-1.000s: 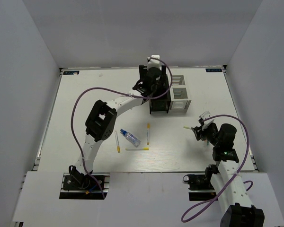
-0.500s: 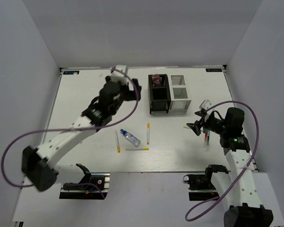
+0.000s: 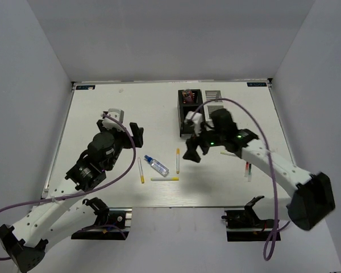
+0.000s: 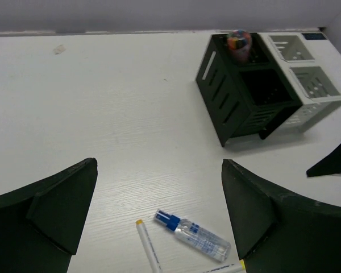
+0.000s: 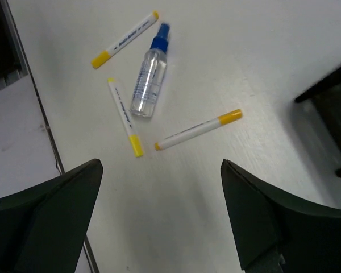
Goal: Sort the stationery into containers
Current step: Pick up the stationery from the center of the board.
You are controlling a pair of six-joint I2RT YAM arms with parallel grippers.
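Note:
Loose stationery lies mid-table: a clear blue-capped bottle and three white pens with yellow ends. Thin dark red and green pens lie at the right. The black container holds a pink-red tube in its far compartment. The white container stands against it, partly behind my right arm. My left gripper hangs open and empty, left of the bottle. My right gripper is open and empty, just right of the pens.
My right arm reaches across from the near right, passing over another white pen. The table's near edge shows in the right wrist view, close to the pens. White walls enclose the table on three sides.
My left arm drew back from the black container toward the near left, the tube staying inside. My right arm swung from the right side to mid-table, its gripper opening and leaving the dark pens behind.

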